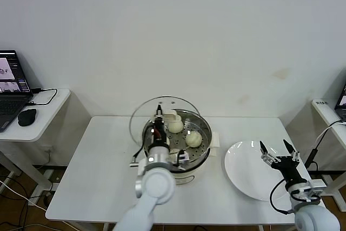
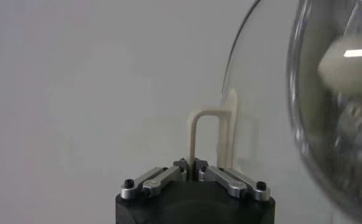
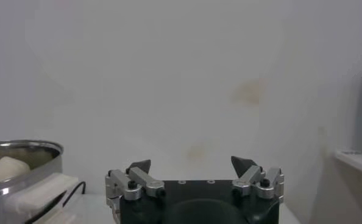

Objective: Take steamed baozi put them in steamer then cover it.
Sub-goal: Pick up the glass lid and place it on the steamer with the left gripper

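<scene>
The steamer point(image 1: 199, 155) stands mid-table on its cream base, uncovered. Two steamed baozi point(image 1: 175, 127) point(image 1: 193, 139) show on its perforated tray; others may be hidden by my arm. My left gripper point(image 1: 159, 118) point(image 2: 192, 167) is shut on the cream handle point(image 2: 196, 131) of the cover point(image 1: 143, 113) point(image 2: 254, 73). It holds the clear glass lid tilted on edge above the pot's rear left rim. My right gripper point(image 1: 275, 149) point(image 3: 193, 164) is open and empty above the right part of the white plate point(image 1: 243, 177). The right wrist view shows the steamer point(image 3: 22, 155) with one baozi point(image 3: 4, 170).
The white table point(image 1: 97, 177) carries only the steamer and the plate. A side table at the left holds a laptop point(image 1: 11, 87) and a mouse point(image 1: 27, 116). Another small table point(image 1: 327, 112) stands at the far right. A white wall is close behind.
</scene>
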`<control>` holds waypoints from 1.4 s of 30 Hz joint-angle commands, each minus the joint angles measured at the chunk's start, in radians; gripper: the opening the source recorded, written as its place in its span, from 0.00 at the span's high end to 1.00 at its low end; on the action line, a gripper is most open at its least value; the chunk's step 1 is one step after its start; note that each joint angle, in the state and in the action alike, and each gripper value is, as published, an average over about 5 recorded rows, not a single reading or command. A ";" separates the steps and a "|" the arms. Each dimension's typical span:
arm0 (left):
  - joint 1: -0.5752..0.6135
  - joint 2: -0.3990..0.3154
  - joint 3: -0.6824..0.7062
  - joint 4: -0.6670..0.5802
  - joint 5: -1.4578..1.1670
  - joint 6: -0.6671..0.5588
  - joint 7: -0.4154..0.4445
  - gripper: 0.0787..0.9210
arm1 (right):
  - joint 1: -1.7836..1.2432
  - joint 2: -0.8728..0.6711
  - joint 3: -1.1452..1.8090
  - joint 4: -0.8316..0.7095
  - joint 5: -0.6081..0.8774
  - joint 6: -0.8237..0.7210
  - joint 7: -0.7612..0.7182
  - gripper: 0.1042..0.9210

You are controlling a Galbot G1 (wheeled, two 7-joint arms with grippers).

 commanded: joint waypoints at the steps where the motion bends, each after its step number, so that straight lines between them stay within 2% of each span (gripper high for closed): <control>1: -0.033 -0.101 0.072 0.088 0.016 0.003 0.014 0.93 | 0.002 0.003 0.002 -0.002 -0.003 0.001 -0.002 0.12; 42: 0.007 -0.098 0.010 0.146 0.001 0.000 0.001 0.93 | 0.007 0.017 -0.017 -0.027 -0.034 0.022 -0.012 0.12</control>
